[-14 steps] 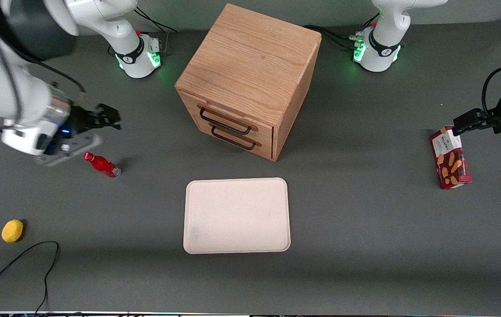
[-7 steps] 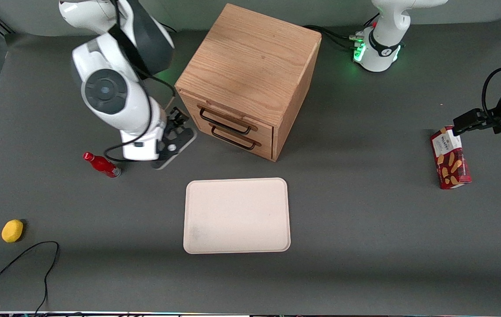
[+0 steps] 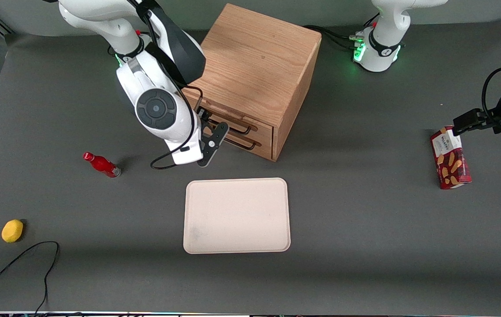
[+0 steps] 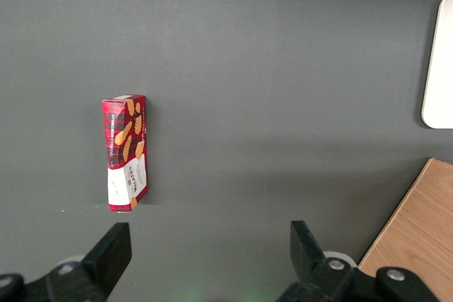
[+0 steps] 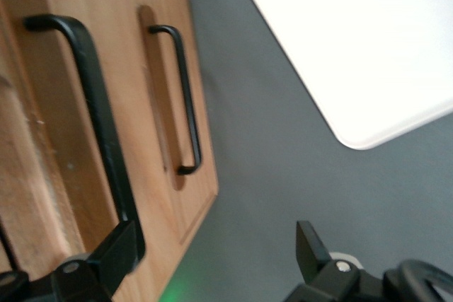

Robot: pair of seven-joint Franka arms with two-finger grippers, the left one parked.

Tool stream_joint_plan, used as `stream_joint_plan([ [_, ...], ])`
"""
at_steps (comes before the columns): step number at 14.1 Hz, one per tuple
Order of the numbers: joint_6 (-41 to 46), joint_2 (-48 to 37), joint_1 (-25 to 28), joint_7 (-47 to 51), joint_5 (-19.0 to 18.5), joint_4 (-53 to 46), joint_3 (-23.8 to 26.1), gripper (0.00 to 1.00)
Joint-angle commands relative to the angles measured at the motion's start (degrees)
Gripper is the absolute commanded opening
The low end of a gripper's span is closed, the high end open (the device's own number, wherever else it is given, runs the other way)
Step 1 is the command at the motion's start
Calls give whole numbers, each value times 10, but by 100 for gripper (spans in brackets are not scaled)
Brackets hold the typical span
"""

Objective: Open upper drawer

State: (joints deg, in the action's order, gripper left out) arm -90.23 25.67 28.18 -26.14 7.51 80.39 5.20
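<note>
The oak cabinet (image 3: pixel 254 57) stands at the middle of the table, both drawers shut. The upper drawer (image 3: pixel 232 116) has a thin black wire handle (image 3: pixel 243 129), partly hidden by my arm in the front view. My right gripper (image 3: pixel 207 118) is in front of the drawer fronts, open and empty. In the right wrist view the gripper (image 5: pixel 212 249) is spread wide. One of its fingers (image 5: pixel 113 256) is close to the end of the upper drawer's handle (image 5: pixel 92 118). The bottom drawer's handle (image 5: pixel 185 97) lies nearer the table.
A white tray (image 3: pixel 236 215) lies nearer the front camera than the cabinet; it also shows in the right wrist view (image 5: pixel 368 40). A red bottle (image 3: pixel 101 164), a yellow fruit (image 3: pixel 12 230) and a black cable (image 3: pixel 21 259) lie toward the working arm's end. A red cookie box (image 3: pixel 449 157) lies toward the parked arm's end.
My right arm has swung from the working arm's end of the table, past the red bottle, to the front of the cabinet's drawers. The drawers have not moved.
</note>
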Motion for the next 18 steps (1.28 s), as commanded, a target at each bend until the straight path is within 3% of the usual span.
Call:
stream_joint_plan([
  [1, 4, 21, -3, -42, 28, -28, -1, 100],
  [13, 34, 42, -5, -87, 87, -45, -4, 100],
  [18, 30, 47, -5, -91, 88, -44, -5, 100],
])
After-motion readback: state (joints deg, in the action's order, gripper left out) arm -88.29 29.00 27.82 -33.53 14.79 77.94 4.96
